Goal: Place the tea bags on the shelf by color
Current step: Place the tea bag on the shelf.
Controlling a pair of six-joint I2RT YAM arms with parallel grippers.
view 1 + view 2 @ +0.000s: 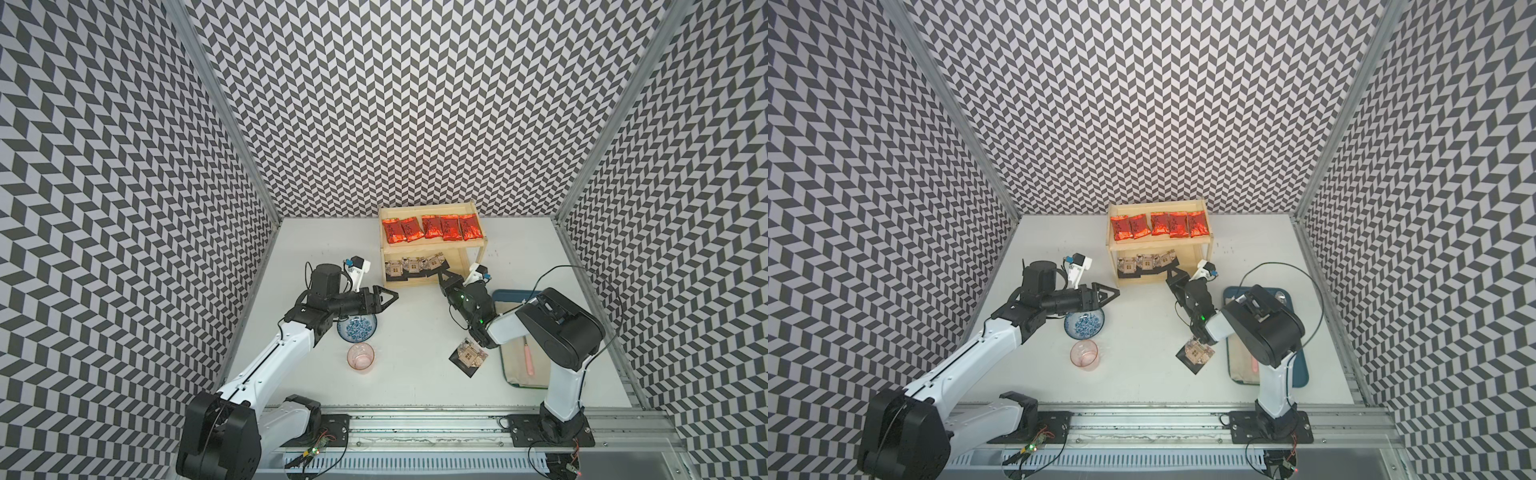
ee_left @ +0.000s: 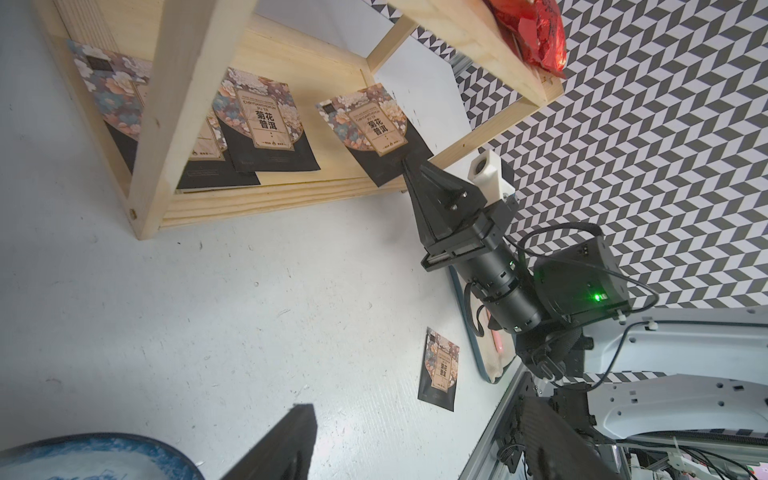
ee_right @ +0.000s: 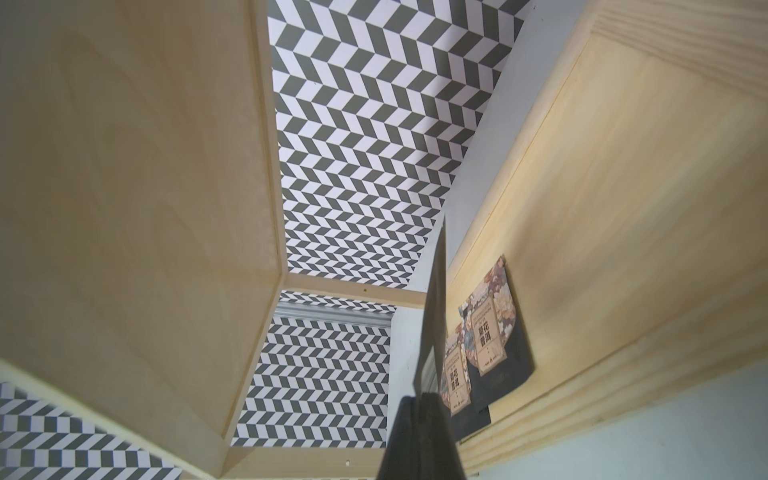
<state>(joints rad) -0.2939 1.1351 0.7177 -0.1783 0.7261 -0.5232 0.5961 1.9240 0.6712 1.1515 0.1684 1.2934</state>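
White scuffed tabletop (image 1: 415, 320), shelf (image 1: 432, 248) at back; b&w chevron walls (image 1: 395, 104) 3 sides.

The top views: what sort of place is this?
Probably a robot test cell, not a home: chevron-patterned walls enclose a white table, and the left arm and right arm stand on a metal rail.

Five tea bags (image 1: 432, 227) lie atop the shelf (image 1: 432, 246), another tea bag (image 1: 468, 357) before it.

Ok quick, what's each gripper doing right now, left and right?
Left gripper: open, holding nothing.
Right gripper: shut on a black tea bag, at the lower tier of the shelf.
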